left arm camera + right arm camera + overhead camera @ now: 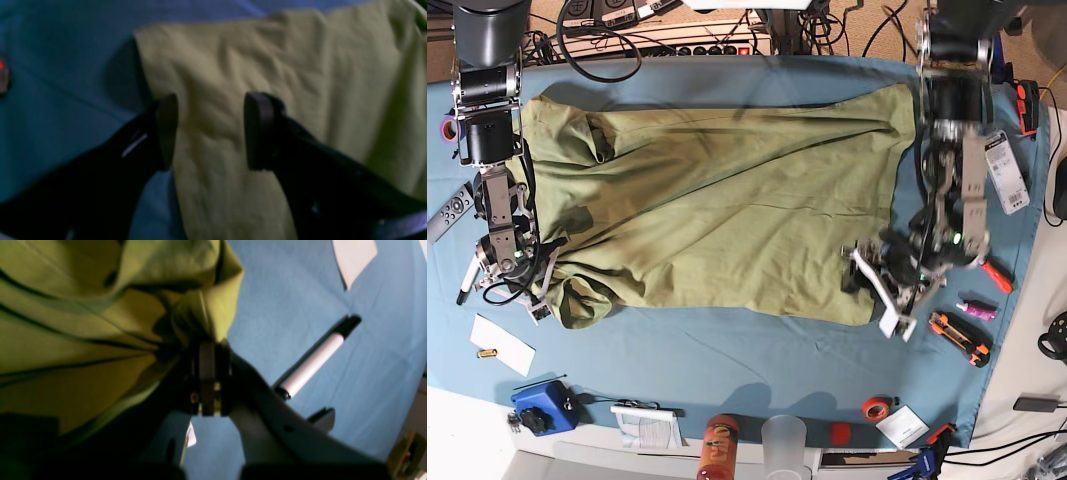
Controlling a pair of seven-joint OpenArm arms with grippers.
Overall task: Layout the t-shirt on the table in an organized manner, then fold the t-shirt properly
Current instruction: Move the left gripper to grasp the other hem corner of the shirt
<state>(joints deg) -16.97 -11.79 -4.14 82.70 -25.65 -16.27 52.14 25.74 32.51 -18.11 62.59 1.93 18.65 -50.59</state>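
T-shirt (717, 210) cloth lies spread wide across the middle of the table (727, 360), with one bunched end by the right gripper (208, 350) at nine o'clock in the base view and a flat corner by the left gripper (210, 130) at four o'clock. The right gripper's fingers are pinched tight on a wad of the shirt, while the left gripper's fingers stand wide apart over the corner, holding nothing. If the right gripper pulls alone, the shirt could bunch up more, because the other end is loose.
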